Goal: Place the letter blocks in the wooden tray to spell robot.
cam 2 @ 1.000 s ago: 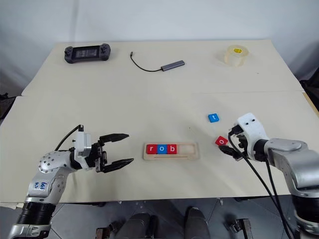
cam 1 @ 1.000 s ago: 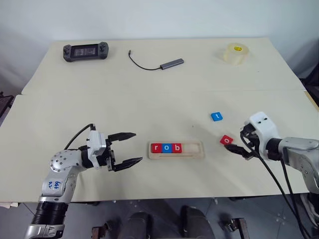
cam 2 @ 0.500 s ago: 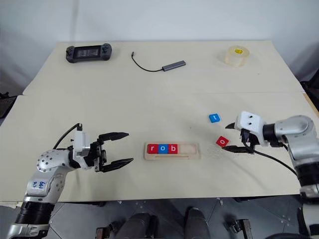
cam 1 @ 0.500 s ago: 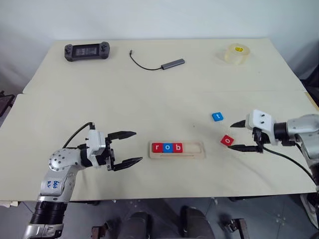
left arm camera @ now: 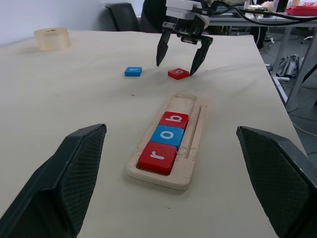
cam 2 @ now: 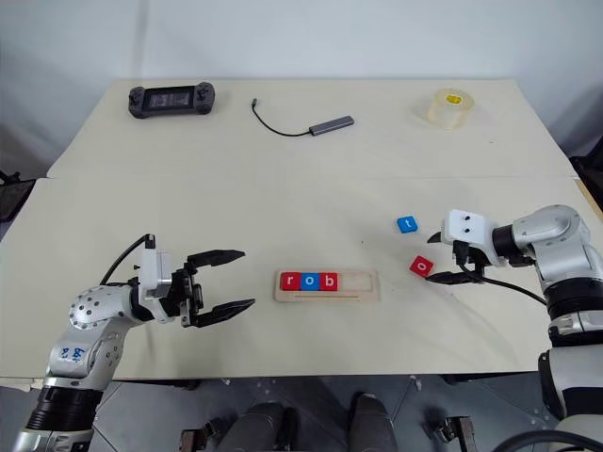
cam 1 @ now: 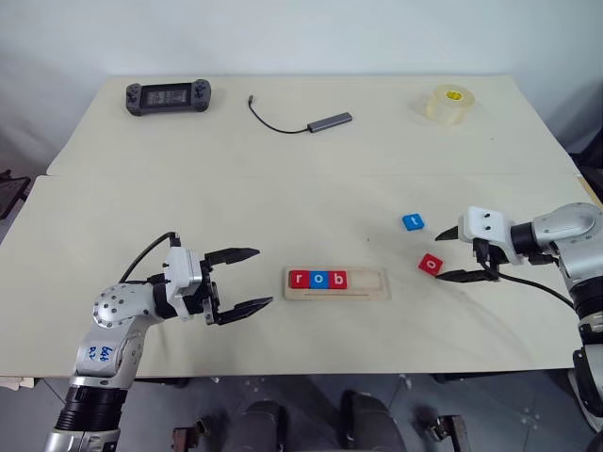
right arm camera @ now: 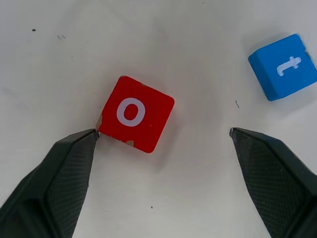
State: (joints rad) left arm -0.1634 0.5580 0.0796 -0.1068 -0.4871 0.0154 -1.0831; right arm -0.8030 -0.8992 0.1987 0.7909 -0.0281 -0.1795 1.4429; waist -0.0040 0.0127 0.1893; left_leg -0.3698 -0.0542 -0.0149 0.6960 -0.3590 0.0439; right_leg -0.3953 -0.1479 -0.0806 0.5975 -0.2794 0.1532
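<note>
The wooden tray (cam 1: 337, 282) is seen at lower centre, red r, blue o and red b filling its left part, the right part of the slot left bare. The red o block (cam 1: 431, 264) lies right of it, the blue t block (cam 1: 412, 222) above that. The right gripper (cam 1: 453, 255) is spread wide, holding nothing, one fingertip (right arm camera: 91, 135) at the o block's corner. The left gripper (cam 1: 252, 279) is open and empty at lower left, with bare table (cam 1: 283, 188) between it and the tray.

Both hands stand with fingers spread: the left hand (cam 1: 241, 280) level, the right hand (cam 1: 454, 254) angled downward.
</note>
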